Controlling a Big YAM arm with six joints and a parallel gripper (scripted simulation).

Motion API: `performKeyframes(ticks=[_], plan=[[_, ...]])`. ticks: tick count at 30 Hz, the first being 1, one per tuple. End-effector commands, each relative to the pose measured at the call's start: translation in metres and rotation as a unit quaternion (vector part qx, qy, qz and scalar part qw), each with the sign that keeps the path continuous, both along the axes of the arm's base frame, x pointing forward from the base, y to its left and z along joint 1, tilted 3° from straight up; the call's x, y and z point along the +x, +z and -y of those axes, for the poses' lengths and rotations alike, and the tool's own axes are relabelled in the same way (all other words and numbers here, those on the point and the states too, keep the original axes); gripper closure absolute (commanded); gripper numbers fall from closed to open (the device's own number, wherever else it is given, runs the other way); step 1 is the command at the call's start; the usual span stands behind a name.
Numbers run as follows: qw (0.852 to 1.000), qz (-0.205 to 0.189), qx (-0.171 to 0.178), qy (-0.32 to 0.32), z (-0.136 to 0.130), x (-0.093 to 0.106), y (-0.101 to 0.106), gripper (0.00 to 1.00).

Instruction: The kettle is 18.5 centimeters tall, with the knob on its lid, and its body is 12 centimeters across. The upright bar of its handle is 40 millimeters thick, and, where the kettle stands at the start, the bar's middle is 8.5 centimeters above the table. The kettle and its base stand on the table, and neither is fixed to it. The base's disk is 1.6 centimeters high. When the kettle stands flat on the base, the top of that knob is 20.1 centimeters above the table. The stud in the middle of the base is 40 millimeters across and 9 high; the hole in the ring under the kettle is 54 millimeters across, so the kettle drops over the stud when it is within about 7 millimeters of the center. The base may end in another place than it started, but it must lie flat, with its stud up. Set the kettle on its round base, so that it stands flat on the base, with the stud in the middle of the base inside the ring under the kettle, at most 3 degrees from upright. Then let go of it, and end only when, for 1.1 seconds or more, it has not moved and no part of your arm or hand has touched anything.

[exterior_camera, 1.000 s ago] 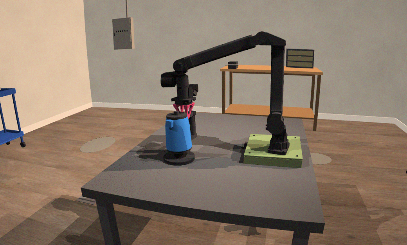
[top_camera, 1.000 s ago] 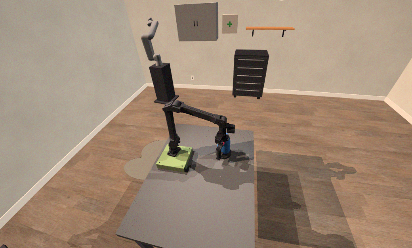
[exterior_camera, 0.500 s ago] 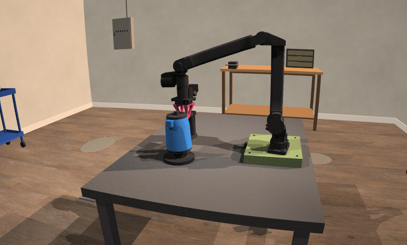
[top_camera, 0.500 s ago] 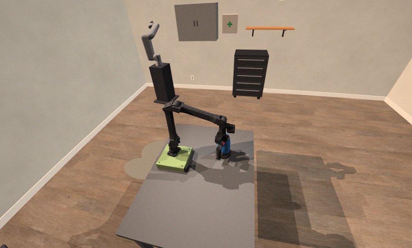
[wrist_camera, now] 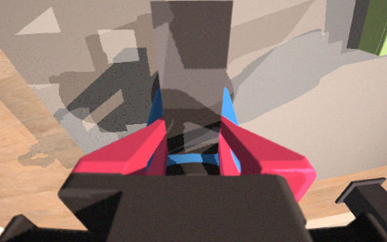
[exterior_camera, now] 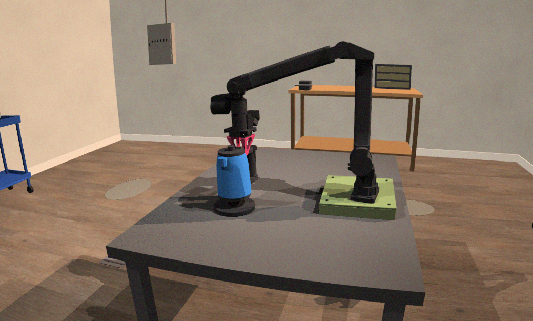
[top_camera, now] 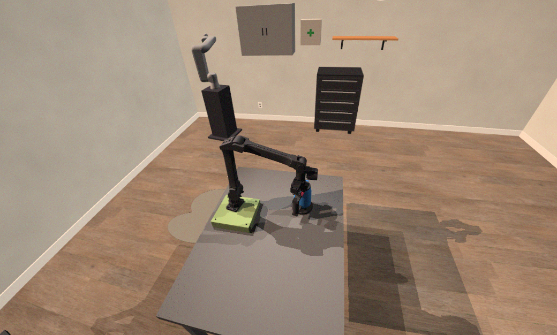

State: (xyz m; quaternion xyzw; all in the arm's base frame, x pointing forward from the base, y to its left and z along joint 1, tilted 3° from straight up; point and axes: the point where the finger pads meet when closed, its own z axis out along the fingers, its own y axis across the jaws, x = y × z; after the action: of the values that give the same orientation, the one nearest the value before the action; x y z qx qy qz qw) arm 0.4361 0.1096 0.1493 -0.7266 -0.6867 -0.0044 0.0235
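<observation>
The blue kettle (top_camera: 306, 198) (exterior_camera: 233, 175) (wrist_camera: 193, 158) looks close to upright over the round black base (exterior_camera: 223, 208). In the exterior view a narrow dark gap shows between the kettle's underside and the base's disk, with a dark shape in it, so the kettle appears slightly raised. The base lies flat on the table. My gripper (exterior_camera: 247, 150) (wrist_camera: 192, 121) points down, its red fingers shut on the kettle's black handle (exterior_camera: 252, 163) (wrist_camera: 191, 35), on the side away from the exterior camera. The ring under the kettle and the stud cannot be made out clearly.
The arm stands on a green block (top_camera: 230, 222) (exterior_camera: 356, 211) on the grey table (top_camera: 272, 282) (exterior_camera: 300, 247), a short way from the kettle. The table's edge (top_camera: 343, 233) runs a little beyond the base. A dark cabinet and a wooden bench stand off the table.
</observation>
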Motion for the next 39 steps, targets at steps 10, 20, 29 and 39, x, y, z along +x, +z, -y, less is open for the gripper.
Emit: performKeyframes(ticks=[10, 20, 29, 39], plan=[[0.998, 0.057, 0.014, 0.001, -0.0101, 0.0206, 0.0453, 1.0], [0.998, 0.057, 0.014, 0.001, -0.01, 0.0206, 0.0453, 1.0], [0.998, 0.057, 0.014, 0.001, -0.01, 0.0206, 0.0453, 1.0], [0.998, 0.056, 0.014, 0.0, -0.0127, 0.0191, 0.0438, 1.0]])
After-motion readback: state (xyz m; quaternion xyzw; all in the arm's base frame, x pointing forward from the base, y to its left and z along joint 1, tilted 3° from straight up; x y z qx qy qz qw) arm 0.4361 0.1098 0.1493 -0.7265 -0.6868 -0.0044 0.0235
